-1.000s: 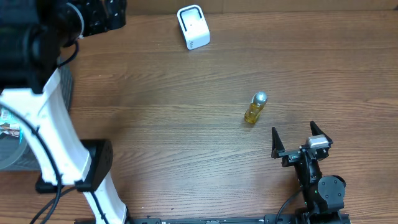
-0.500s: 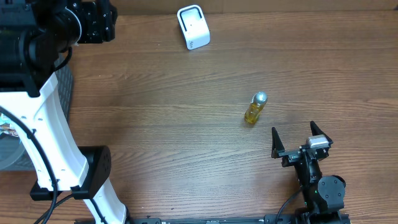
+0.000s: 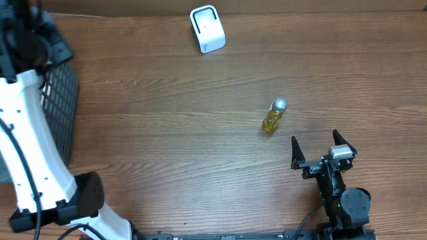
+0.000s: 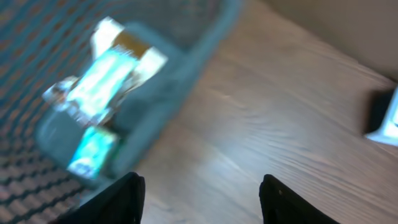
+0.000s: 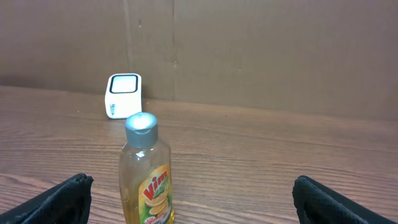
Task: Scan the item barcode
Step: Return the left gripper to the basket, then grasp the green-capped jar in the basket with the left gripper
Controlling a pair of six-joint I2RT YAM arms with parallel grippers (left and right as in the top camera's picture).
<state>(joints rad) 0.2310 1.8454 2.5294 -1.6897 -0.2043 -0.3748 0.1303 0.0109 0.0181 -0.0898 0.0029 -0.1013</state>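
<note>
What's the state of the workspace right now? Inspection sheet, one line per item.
Surface: wooden table, no spills seen.
Job's things: yellow bottle with a silver cap, upright, right of centre; white scanner at the far edge, apart from the bottle.
Clutter: mesh basket at the left edge, with blurred packets inside.
Grippers: left gripper over the basket, jaws apart, nothing between them; right gripper open, near the bottle, not touching it.
Cables: black cable along the left arm; black lead at the right arm's base.
Surroundings: brown wall behind the table.
</note>
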